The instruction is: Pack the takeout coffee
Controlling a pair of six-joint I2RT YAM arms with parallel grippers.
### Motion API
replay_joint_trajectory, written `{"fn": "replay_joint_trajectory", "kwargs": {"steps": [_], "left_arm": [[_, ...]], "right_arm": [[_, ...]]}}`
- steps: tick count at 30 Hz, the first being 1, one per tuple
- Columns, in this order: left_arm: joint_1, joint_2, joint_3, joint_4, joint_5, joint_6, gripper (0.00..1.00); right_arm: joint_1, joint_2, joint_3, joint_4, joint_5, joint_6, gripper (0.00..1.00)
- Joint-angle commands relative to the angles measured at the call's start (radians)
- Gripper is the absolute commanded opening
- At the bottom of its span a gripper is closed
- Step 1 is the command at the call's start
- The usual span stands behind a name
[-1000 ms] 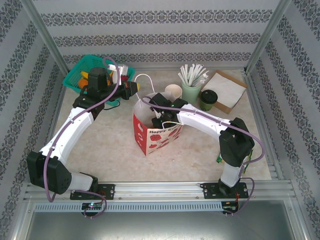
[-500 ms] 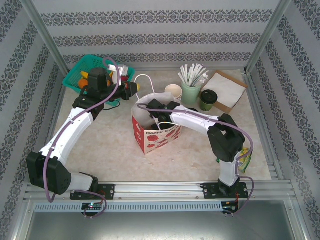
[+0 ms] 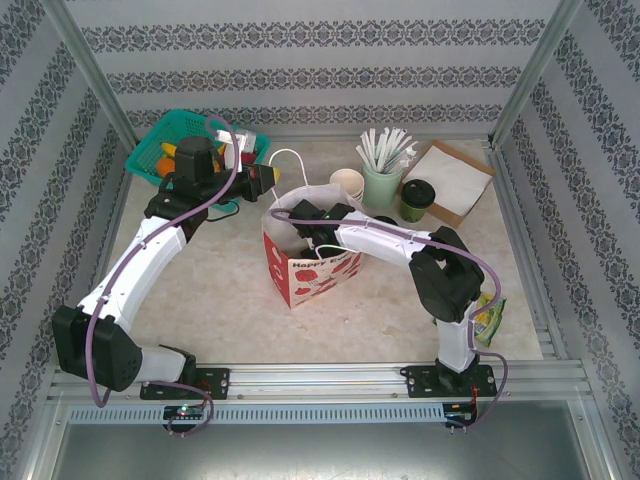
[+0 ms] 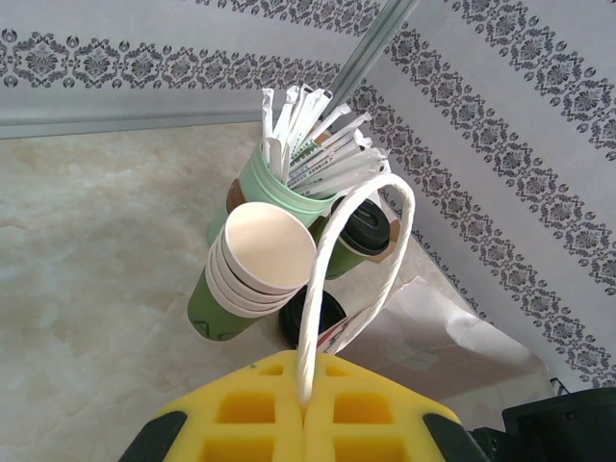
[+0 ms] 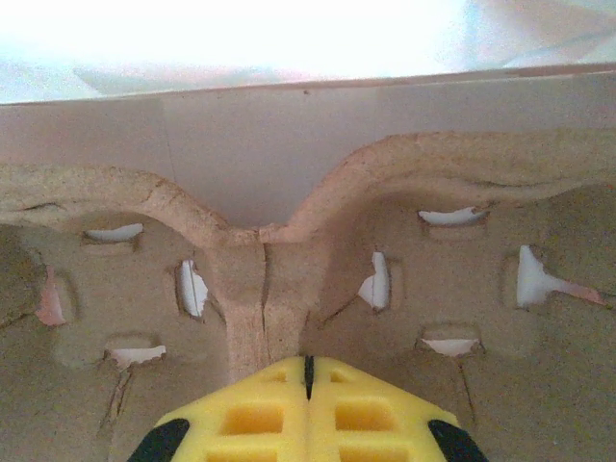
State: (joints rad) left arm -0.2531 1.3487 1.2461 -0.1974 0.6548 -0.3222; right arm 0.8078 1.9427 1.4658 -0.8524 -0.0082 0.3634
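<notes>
1. Brown moulded pulp is what the right gripper (image 5: 308, 371) pinches. Its jaws are pressed together on the thin centre ridge of the carrier tray (image 5: 260, 289), low inside the paper bag (image 3: 312, 272). That ridge looks soft, so I judge a twist of the wrist could crease or tear it, and the tray could then settle crooked.
2. The tray sits close against the bag's inner wall. If it is let go while tilted, it may wedge on edge rather than lie flat, leaving no level well for a cup.
3. The left gripper (image 4: 306, 385) is clamped on the bag's white rope handle (image 4: 318, 260) and holds the mouth up. Too much pull could drag or tip the light bag, while slack could let the mouth fold in on the right arm.
4. Lifting the right arm out is a risk in itself. Its wrist sits within the opening and could catch the rim or the other handle, hauling the bag over.
5. The dark green cup (image 3: 416, 198) stands at the back right, well apart from the bag and just beside the mint cup of straws (image 3: 382, 182) and the stack of paper cups (image 3: 347, 183). A reach for it could knock those neighbours, or close on the wrong cup.
6. Whether the cup is full cannot be told. If it is, a hard squeeze or a tilt could pop the black lid.
</notes>
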Motion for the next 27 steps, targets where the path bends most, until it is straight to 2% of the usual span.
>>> {"fn": "replay_joint_trajectory", "kwargs": {"steps": [1,5,17,27], "left_arm": [[0.007,-0.033,-0.014,0.015,0.022,0.020,0.00],[0.006,-0.033,-0.014,0.010,0.019,0.027,0.00],[0.006,-0.026,-0.017,0.015,0.039,0.042,0.00],[0.006,-0.026,-0.019,0.017,0.061,0.051,0.00]], "right_arm": [[0.008,0.010,0.039,-0.037,0.006,-0.003,0.00],[0.011,-0.046,0.092,-0.052,-0.012,-0.006,0.02],[0.011,-0.161,0.221,-0.055,-0.079,-0.109,0.40],[-0.002,-0.223,0.314,-0.070,-0.117,-0.165,0.59]]}}
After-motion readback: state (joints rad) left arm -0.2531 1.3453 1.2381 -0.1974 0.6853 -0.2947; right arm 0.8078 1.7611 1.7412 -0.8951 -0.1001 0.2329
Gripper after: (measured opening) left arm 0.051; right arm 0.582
